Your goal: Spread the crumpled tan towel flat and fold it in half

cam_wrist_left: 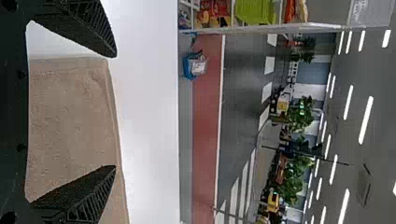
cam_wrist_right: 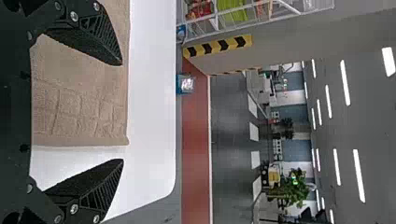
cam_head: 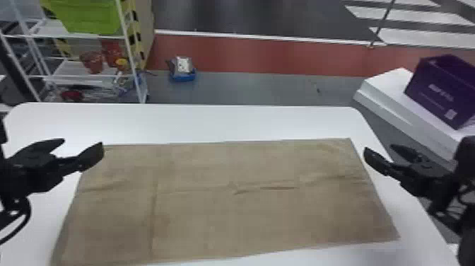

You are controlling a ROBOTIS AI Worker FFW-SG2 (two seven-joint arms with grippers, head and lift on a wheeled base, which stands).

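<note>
Left gripper (cam_head: 83, 143), black, has its two fingers spread wide with nothing between them, at the far left corner of the tan towel (cam_head: 247, 215). Right gripper (cam_head: 379, 148), also wide apart and empty, is beside the towel's far right corner. The towel lies spread out flat on a white table (cam_head: 198, 123), wider from left to right than it is deep, with low wrinkles running across its middle and a crease from front to back toward its left side. Beyond the table, a white wire rack (cam_head: 79, 35) stands at left, and a purple box (cam_head: 438, 88) sits on a white surface (cam_head: 385, 83) at right.
</note>
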